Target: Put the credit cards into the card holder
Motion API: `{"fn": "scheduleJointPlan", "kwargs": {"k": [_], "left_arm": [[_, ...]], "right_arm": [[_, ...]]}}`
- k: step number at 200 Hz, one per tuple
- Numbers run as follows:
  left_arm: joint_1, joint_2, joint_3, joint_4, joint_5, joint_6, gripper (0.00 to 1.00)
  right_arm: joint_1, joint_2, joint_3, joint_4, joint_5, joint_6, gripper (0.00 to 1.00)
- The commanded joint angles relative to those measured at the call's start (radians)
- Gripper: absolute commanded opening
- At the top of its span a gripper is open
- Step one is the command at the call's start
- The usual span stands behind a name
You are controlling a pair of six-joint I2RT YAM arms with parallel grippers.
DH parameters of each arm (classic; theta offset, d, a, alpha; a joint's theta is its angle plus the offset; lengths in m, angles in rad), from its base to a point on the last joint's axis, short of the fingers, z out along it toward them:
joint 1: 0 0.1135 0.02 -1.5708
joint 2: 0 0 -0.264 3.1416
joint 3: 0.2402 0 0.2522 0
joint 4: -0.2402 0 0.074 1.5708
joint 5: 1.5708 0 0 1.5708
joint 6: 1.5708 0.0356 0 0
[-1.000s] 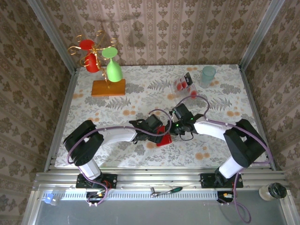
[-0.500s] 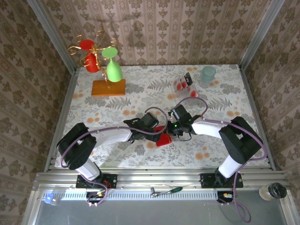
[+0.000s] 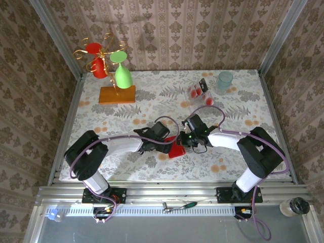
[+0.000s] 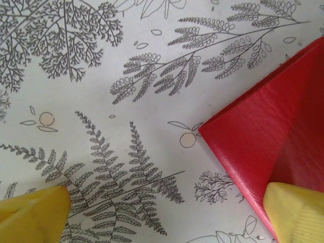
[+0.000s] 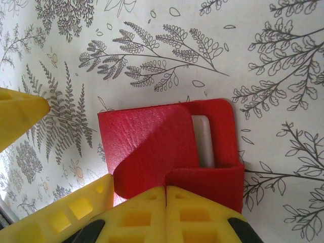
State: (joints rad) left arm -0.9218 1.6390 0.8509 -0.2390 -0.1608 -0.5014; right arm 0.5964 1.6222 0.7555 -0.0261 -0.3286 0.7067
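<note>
Card holder: the red card holder (image 3: pixel 177 150) lies on the fern-printed table (image 3: pixel 243 162), at about 6 o'clock from the table's middle, between the two gripper heads.
Card holder, close up: in the right wrist view one red cover lies flat on the cloth. A second red flap curls up off it toward 6 o'clock. A pale card shows through a slot on the wallet's 3 o'clock side.
Right gripper: the right gripper (image 5: pixel 166 212) has its yellow fingers pressed together, and they pinch the raised red edge of the card holder.
Left gripper: the left gripper (image 4: pixel 162 217) has its fingers spread wide. One yellow tip sits over bare cloth at 7 o'clock of its own view. The other sits at 5 o'clock over the card holder's edge, and I cannot tell whether it touches.
Rack: a clear rack stands at 1 o'clock of the table, well apart from the card holder. It shows red round things and a dark band.
Cup: a pale green cup (image 3: pixel 225 81) stands near the rack, at its 2 o'clock.
Stand: an orange block (image 3: pixel 117 94) at 10 o'clock of the table carries a gold wire stand with a red glass and a green glass (image 3: pixel 123 76).
</note>
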Motion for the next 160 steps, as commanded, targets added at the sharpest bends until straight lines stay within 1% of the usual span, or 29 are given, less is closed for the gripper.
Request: {"fn": "scheduleJointPlan", "kwargs": {"k": [1, 46, 106, 129, 160], "left_arm": [[0.004, 0.042, -0.007, -0.007, 0.003, -0.009, 1.00], [0.004, 0.054, -0.003, -0.008, 0.004, -0.002, 1.00], [0.005, 0.061, -0.001, -0.005, 0.009, 0.000, 1.00], [0.004, 0.064, 0.000, 0.000, 0.010, 0.000, 1.00], [0.004, 0.066, -0.005, 0.003, 0.014, -0.001, 1.00]], "right_arm": [[0.029, 0.004, -0.031, -0.090, 0.051, -0.028, 0.00], [0.066, 0.014, -0.019, -0.127, 0.099, -0.046, 0.00], [0.098, 0.053, -0.048, -0.124, 0.146, -0.001, 0.00], [0.098, 0.079, -0.071, -0.096, 0.133, 0.036, 0.00], [0.092, 0.053, -0.055, -0.085, 0.105, 0.048, 0.00]]}}
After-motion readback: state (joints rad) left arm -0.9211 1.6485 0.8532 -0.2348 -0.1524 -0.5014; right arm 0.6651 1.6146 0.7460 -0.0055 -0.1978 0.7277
